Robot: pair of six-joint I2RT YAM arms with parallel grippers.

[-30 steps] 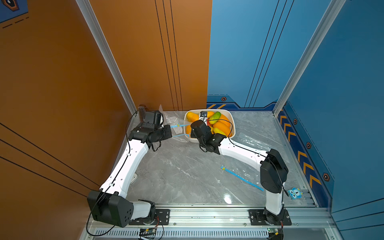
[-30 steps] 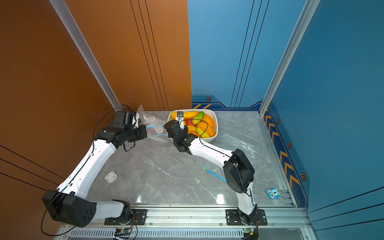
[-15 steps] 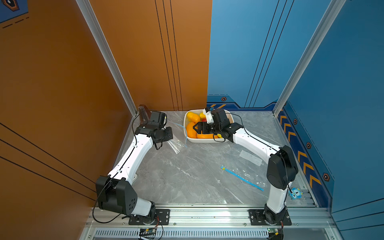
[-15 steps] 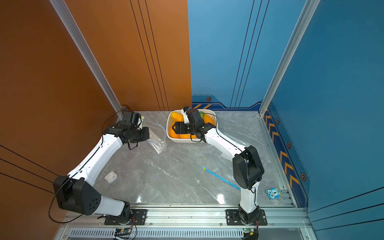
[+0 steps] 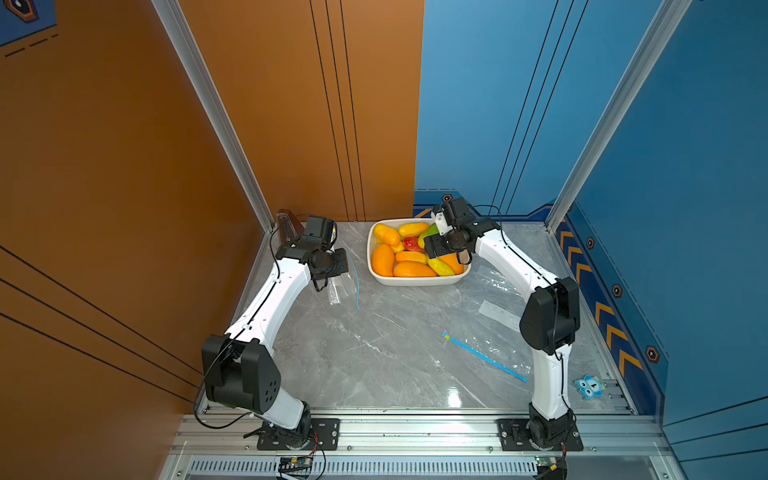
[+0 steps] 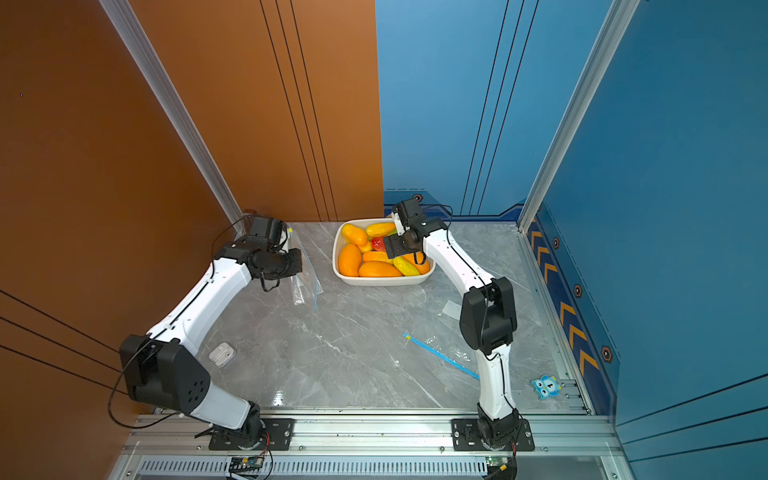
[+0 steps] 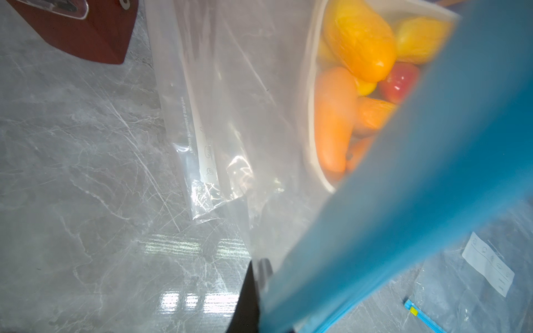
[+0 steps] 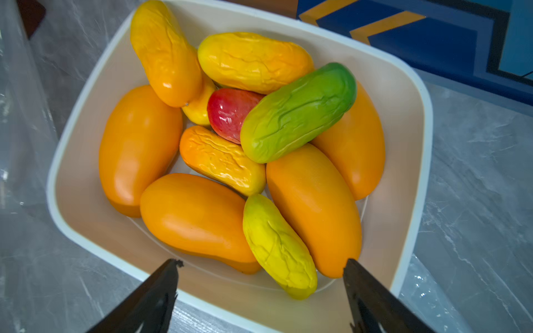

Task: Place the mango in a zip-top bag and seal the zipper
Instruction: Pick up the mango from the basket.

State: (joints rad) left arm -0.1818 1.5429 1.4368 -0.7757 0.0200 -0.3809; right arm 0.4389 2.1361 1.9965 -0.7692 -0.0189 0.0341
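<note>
— Where's the fruit?
— Glossy mangoes (image 8: 196, 219), some smooth, some wrinkled, are piled in the white rounded-square bowl (image 8: 409, 121). The right pincer (image 8: 262, 263) is spread above its rim.
— And the bag?
— The clear, crinkly zip-top bag (image 7: 230, 115) hangs beside the bowl, with the left pincer (image 7: 259, 268) pressed together on it.

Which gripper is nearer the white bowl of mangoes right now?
Right. The right gripper hangs open directly over the bowl; the left gripper sits off beside it, shut on the zip-top bag.
</note>
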